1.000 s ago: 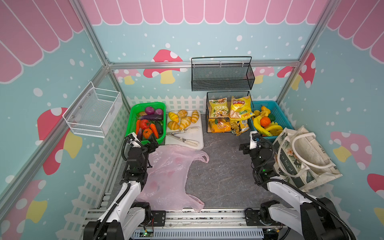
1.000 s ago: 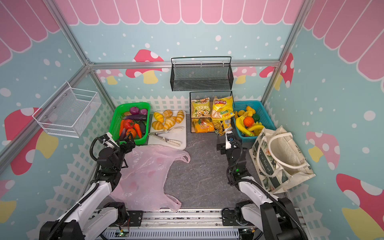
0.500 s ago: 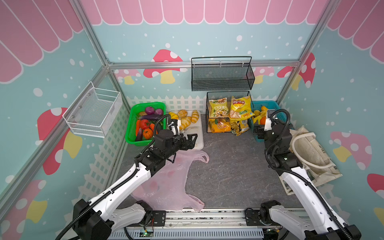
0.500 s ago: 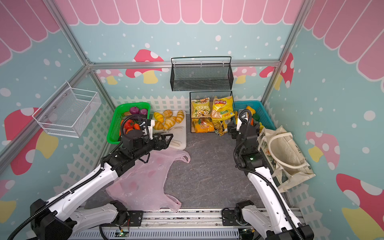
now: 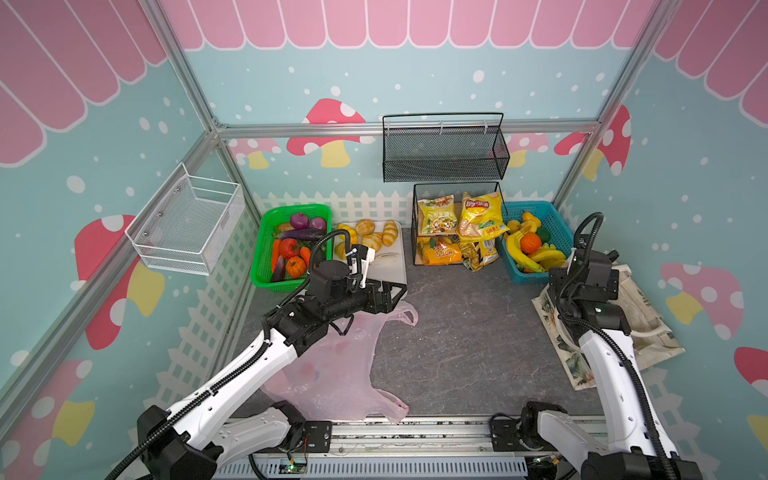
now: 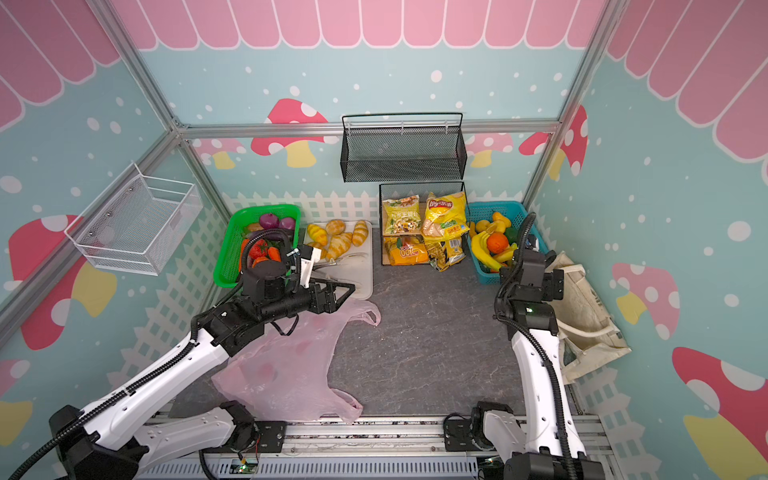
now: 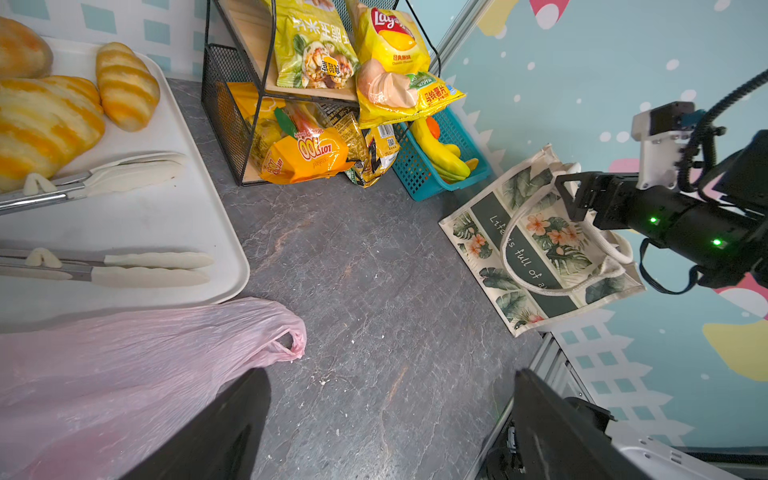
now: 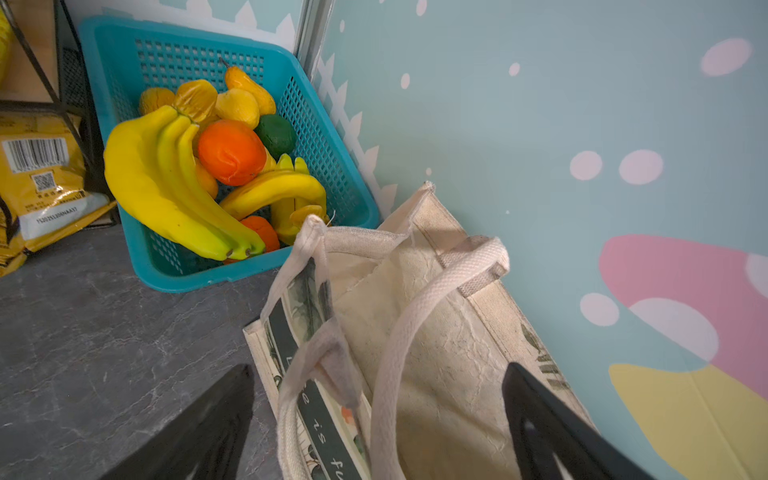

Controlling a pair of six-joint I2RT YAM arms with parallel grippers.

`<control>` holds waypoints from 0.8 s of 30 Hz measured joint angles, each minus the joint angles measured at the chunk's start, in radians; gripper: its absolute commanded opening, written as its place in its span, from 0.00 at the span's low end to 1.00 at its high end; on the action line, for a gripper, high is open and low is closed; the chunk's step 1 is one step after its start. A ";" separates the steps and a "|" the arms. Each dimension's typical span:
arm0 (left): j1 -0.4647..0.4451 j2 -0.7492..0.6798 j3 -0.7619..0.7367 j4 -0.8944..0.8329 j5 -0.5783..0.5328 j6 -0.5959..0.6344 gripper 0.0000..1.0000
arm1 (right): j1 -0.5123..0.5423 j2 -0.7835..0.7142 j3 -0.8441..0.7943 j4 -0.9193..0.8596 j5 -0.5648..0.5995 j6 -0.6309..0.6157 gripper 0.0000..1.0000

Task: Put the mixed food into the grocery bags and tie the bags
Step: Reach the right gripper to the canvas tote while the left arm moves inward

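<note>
1. Grey stone-pattern tabletop [image 5: 457, 332] is recorded as the work surface. All food is noted along its back edge.
2. Mixed food: tomato [image 5: 288, 248], pumpkin [image 5: 296, 266], carrot [image 5: 275, 254] and eggplant [image 5: 301, 234] are found in the green basket [image 5: 261, 249], back left. Lay's bag [image 5: 478, 216] and green-yellow snack packet [image 5: 436, 216] are stood on the black wire rack [image 7: 222, 95], back centre. Nothing is bagged yet.
3. Pink plastic bag [image 5: 332, 365] is laid flat and unopened on the left half. Its long axis runs from the near edge toward the white tray [image 5: 392, 266]. One handle loop [image 7: 291, 340] is seen just ahead of the left gripper [image 5: 397, 291].
4. Canvas tote [image 7: 519, 249] is slumped against the right wall [image 8: 540, 124]. Its mouth is turned upward.
5. Left gripper is held above the pink bag's far end, jaws spread, nothing between them. Right gripper [image 8: 378, 370] is held over the tote's mouth, jaws likewise spread and empty. The tote's handles [image 8: 478, 262] are seen below it, ungripped.
6. Judgement: the vegetables lie behind and left of the left gripper, so are nearer that arm. Each bag is judged to need opening first by the arm above it.
</note>
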State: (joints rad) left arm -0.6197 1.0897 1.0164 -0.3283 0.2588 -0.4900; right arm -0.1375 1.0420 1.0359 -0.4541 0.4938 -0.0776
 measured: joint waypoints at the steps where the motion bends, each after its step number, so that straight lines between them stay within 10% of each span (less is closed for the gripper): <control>1: 0.000 -0.003 0.000 -0.001 0.002 0.000 0.93 | -0.001 0.026 0.013 -0.012 -0.014 0.001 0.81; 14: 0.000 -0.011 0.000 -0.006 0.012 0.008 0.95 | -0.006 0.235 0.135 -0.042 -0.041 -0.025 0.63; 24: 0.000 -0.014 0.000 -0.013 0.011 0.008 0.95 | -0.014 0.296 0.135 -0.040 -0.066 -0.027 0.25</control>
State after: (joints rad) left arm -0.6197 1.0752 1.0164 -0.3408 0.2699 -0.4816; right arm -0.1516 1.3380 1.1706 -0.4938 0.4274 -0.1047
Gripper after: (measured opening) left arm 0.951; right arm 0.309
